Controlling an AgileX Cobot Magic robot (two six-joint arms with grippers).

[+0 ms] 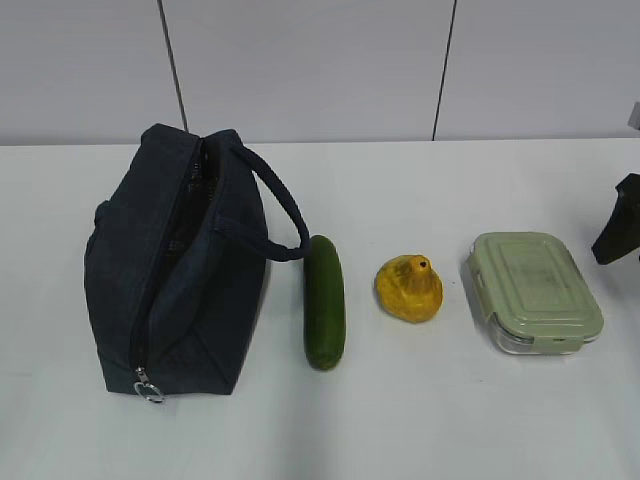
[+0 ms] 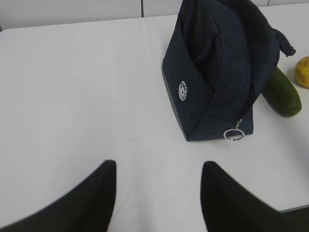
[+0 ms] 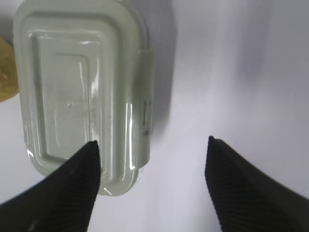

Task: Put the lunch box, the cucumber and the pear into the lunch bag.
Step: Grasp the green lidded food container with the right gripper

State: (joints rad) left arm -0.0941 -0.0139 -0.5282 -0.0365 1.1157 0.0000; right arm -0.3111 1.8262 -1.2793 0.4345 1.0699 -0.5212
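Note:
The navy lunch bag (image 1: 180, 265) lies on the left of the white table, its silver ring pull (image 1: 148, 388) at the near end. To its right, in a row, lie the dark green cucumber (image 1: 324, 300), the yellow pear (image 1: 409, 288) and the lunch box (image 1: 535, 290) with its sage-green lid. My right gripper (image 3: 151, 143) hangs open above the lunch box's (image 3: 72, 87) right edge, one finger over the lid and the other over bare table. My left gripper (image 2: 158, 169) is open over bare table, short of the bag (image 2: 217, 72), and holds nothing.
The table (image 1: 420, 420) is white, with a pale panelled wall behind it. In the exterior view only a dark part of the right arm (image 1: 620, 232) shows, at the right edge. The left arm is outside that view.

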